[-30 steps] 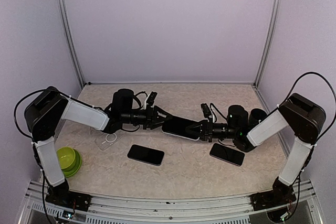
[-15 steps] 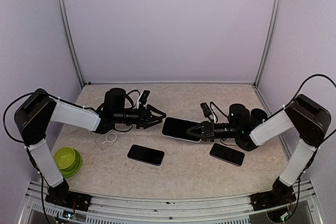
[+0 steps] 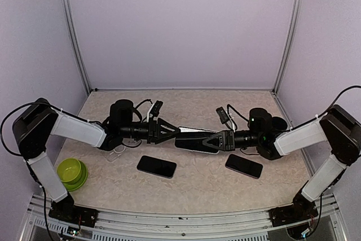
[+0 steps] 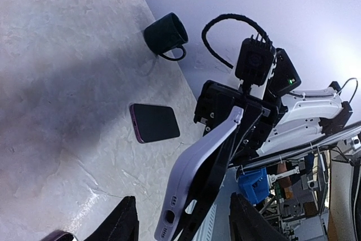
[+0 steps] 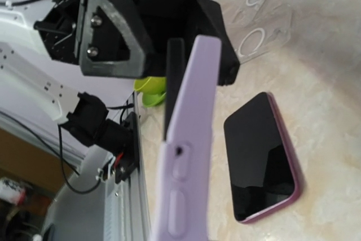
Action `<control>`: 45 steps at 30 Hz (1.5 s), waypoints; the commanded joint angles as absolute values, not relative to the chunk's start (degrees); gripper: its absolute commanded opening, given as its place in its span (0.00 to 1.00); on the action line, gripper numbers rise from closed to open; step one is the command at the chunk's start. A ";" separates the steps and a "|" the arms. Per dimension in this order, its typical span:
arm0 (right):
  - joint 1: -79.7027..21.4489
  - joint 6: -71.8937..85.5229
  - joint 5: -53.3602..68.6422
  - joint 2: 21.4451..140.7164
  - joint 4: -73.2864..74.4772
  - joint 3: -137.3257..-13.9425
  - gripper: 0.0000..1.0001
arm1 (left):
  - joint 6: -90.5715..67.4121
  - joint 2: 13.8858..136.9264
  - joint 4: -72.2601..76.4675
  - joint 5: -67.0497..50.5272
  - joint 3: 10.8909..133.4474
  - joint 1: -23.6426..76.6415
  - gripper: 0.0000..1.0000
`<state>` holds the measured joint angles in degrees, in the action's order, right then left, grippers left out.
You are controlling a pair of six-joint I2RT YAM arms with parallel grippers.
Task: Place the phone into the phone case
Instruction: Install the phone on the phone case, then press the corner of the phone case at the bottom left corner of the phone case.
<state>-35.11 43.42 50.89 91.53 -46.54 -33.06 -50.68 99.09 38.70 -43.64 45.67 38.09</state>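
Observation:
A lavender phone case (image 4: 210, 159) hangs in the air between the two arms, with a dark phone (image 3: 194, 135) lying partly in it. The phone's (image 5: 175, 77) far end stands out of the case (image 5: 189, 139). My right gripper (image 3: 219, 140) is shut on the case's right end. My left gripper (image 3: 172, 132) is open, and its two black fingers (image 4: 125, 221) stand on either side of the case's left end without touching it. In the right wrist view the left gripper (image 5: 141, 32) sits just beyond the case.
Two more dark phones (image 3: 157, 166) (image 3: 243, 166) lie on the table below; one has a purple rim (image 5: 259, 156). A clear case (image 3: 115, 149) lies under the left arm. A green bowl (image 3: 72, 172) stands near left, a dark mug (image 4: 165, 35) far right.
My left gripper opened a little wider near the case's left end. The right gripper turned the case and phone.

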 commanded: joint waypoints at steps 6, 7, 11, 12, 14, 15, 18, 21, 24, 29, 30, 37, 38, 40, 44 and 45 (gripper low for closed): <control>-34.84 33.70 54.93 86.16 -46.85 -32.34 0.00 | -51.52 97.58 50.10 -48.65 42.81 40.56 0.54; -34.86 33.14 55.15 85.76 -46.85 -32.16 0.00 | -52.01 97.91 50.95 -49.23 42.66 40.83 0.54; -34.89 31.40 55.58 84.46 -45.77 -31.74 0.00 | -54.96 98.99 57.03 -51.01 41.90 41.51 0.53; -34.95 31.17 55.75 84.20 -45.70 -31.64 0.00 | -55.76 99.36 58.62 -51.44 41.73 41.56 0.52; -34.91 30.74 56.04 83.67 -45.61 -31.43 0.00 | -57.92 99.93 61.64 -52.18 41.45 41.66 0.50; -34.93 30.54 56.08 83.53 -45.61 -31.34 0.00 | -58.85 100.45 63.01 -52.54 41.34 41.66 0.49; -34.89 30.85 57.03 83.19 -46.73 -30.84 0.00 | -60.30 101.34 65.36 -53.33 41.22 41.82 0.45; -34.93 30.84 58.09 82.90 -48.14 -30.29 0.00 | -60.98 101.99 66.60 -53.75 41.26 42.19 0.41; -34.94 30.46 58.58 82.47 -48.51 -30.07 0.00 | -61.18 102.36 67.03 -54.00 41.69 42.68 0.35; -34.96 30.98 60.09 82.68 -50.25 -29.88 0.00 | -62.22 103.17 68.92 -54.67 42.26 43.47 0.28; -34.94 31.00 60.12 82.77 -50.33 -29.95 0.00 | -62.74 103.39 69.62 -54.83 42.34 43.64 0.24; -34.90 31.01 60.09 83.47 -49.60 -30.55 0.00 | -64.31 104.50 71.63 -55.05 42.89 44.12 0.08; -34.90 30.69 59.73 83.42 -48.95 -30.81 0.00 | -64.08 104.44 70.85 -54.63 42.89 44.00 0.06; -34.97 29.89 59.08 83.18 -47.11 -31.21 0.00 | -62.16 103.84 67.37 -52.91 42.76 43.80 0.02; -34.91 28.36 58.39 81.80 -44.59 -31.38 0.00 | -52.84 100.14 53.58 -45.58 43.13 43.71 0.00; -34.94 28.07 58.26 81.42 -44.15 -31.38 0.00 | -51.01 99.26 51.19 -44.16 43.20 43.76 0.00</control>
<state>-34.70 32.53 58.85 84.40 -43.46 -30.04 -57.43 102.98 64.03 -51.62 41.71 42.68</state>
